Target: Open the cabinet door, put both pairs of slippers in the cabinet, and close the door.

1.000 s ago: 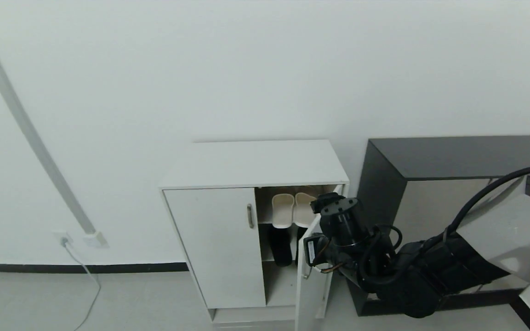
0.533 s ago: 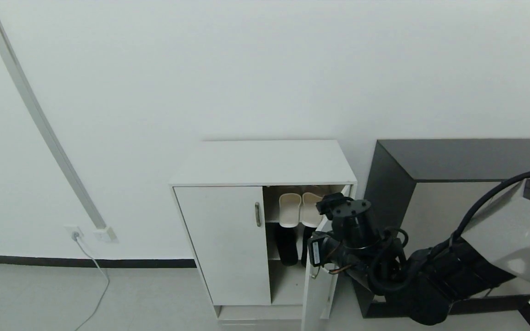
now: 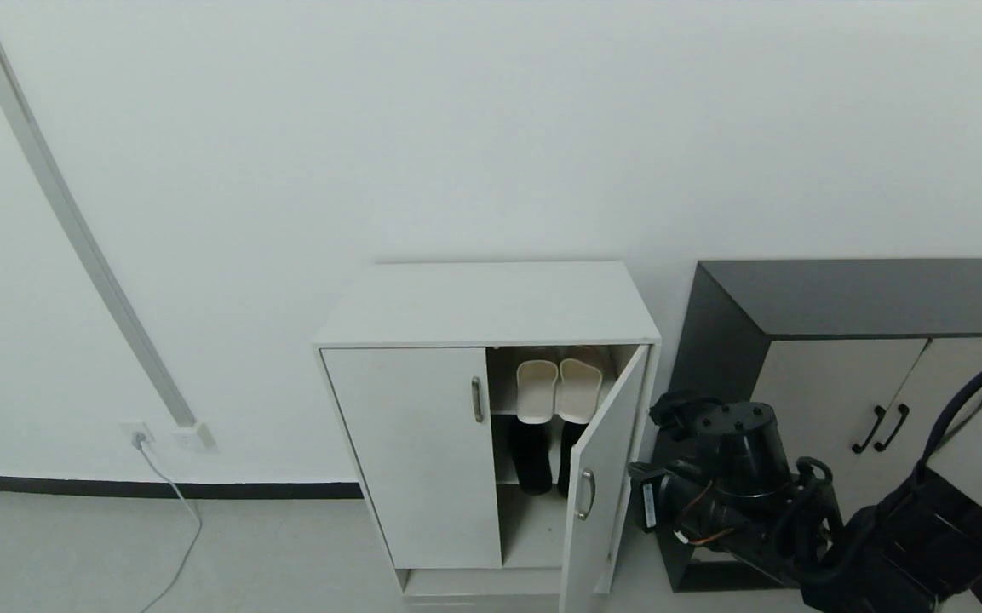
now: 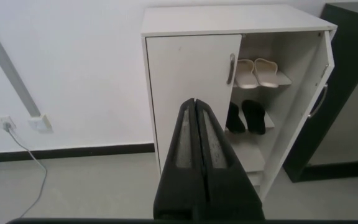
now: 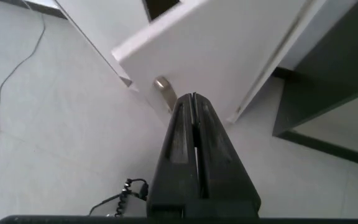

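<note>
You have the white cabinet (image 3: 486, 302) against the wall, its right door (image 3: 605, 460) swung partly open and its left door (image 3: 410, 455) shut. On the upper shelf the white slippers (image 3: 559, 390) lie side by side. On the shelf below, the black slippers (image 3: 531, 460) lie side by side too, directly under the white pair. Both pairs are inside the cabinet, behind the open right half.

Your right gripper (image 5: 194, 99) is in front of the outer face of the open door, close to the door handle (image 5: 161, 86). Its jaws are pressed together with nothing between them. From the wrist camera the tip looks just beside the handle, but you cannot tell from here whether it touches the door. In the head view your right arm (image 3: 737, 485) sits to the right of the open door, between it and the dark cabinet (image 3: 840, 298) that stands next to the white one.

Your left gripper (image 4: 195, 106) hangs well back from the cabinet, pointing towards the left door, jaws closed on nothing.

A wall socket (image 3: 140, 438) with a cable trailing to the floor sits low on the wall, left of the cabinet.
</note>
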